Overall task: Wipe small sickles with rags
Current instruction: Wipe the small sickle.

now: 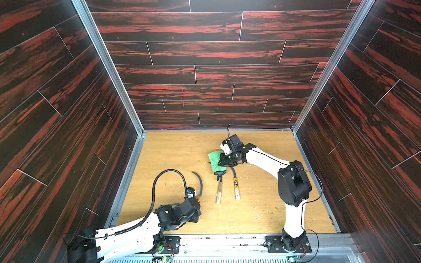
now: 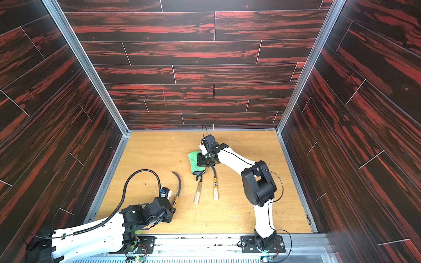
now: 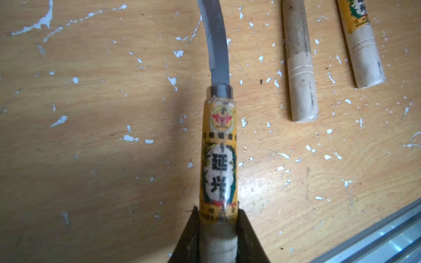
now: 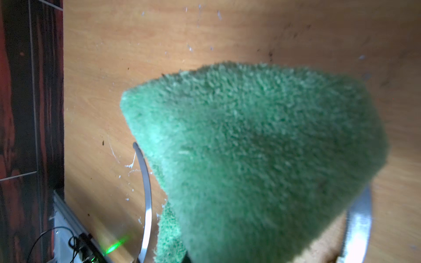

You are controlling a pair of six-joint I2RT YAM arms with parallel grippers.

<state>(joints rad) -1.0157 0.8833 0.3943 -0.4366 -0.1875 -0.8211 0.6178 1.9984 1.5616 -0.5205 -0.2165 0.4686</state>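
In the left wrist view my left gripper (image 3: 217, 215) is shut on the pale handle of a small sickle (image 3: 218, 145), just behind its yellow-black label. Its dark curved blade (image 1: 200, 181) points away from me over the table. My right gripper (image 1: 222, 160) is shut on the green fluffy rag (image 1: 215, 162), which fills the right wrist view (image 4: 250, 148) and hides the jaws there. Two more small sickles lie side by side: a plain-handled one (image 1: 219, 192) with its blade under the rag, and a labelled one (image 1: 236, 185) whose blade runs under the right gripper.
The wooden table (image 1: 262, 205) is speckled with white flecks. Dark red-black walls close it in on three sides, and a metal rail (image 1: 227, 238) with both arm bases runs along the front. The left arm's black cable (image 1: 168, 172) loops above the table.
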